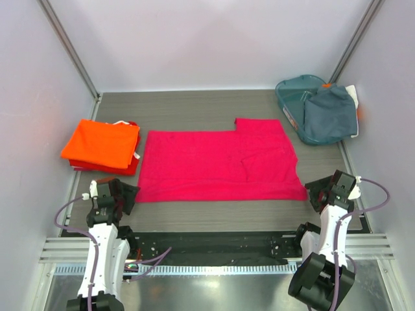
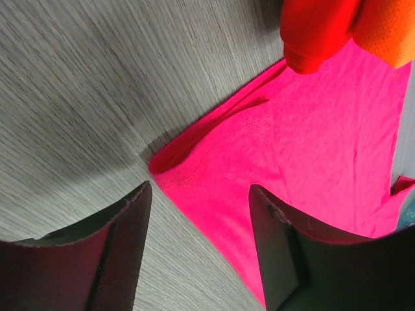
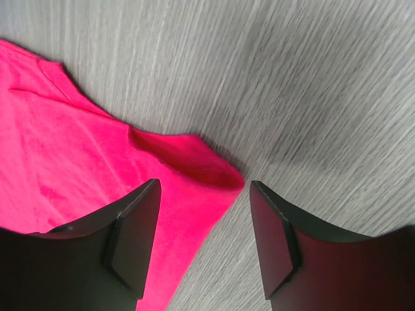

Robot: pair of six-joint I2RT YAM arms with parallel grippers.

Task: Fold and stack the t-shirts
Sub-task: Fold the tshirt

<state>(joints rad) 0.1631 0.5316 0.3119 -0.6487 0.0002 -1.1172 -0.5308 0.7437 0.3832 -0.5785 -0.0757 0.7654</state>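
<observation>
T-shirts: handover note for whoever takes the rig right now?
Left gripper: open, holding nothing, over the near-left corner of the pink t-shirt.
Right gripper: open, holding nothing, over its near-right corner.
Pink t-shirt: lying flat mid-table.
Done: orange t-shirt folded, at the left, on top of a red cloth.
Left: finish folding the pink one and stack it; then the grey-blue t-shirts in the basket, far right.
</observation>
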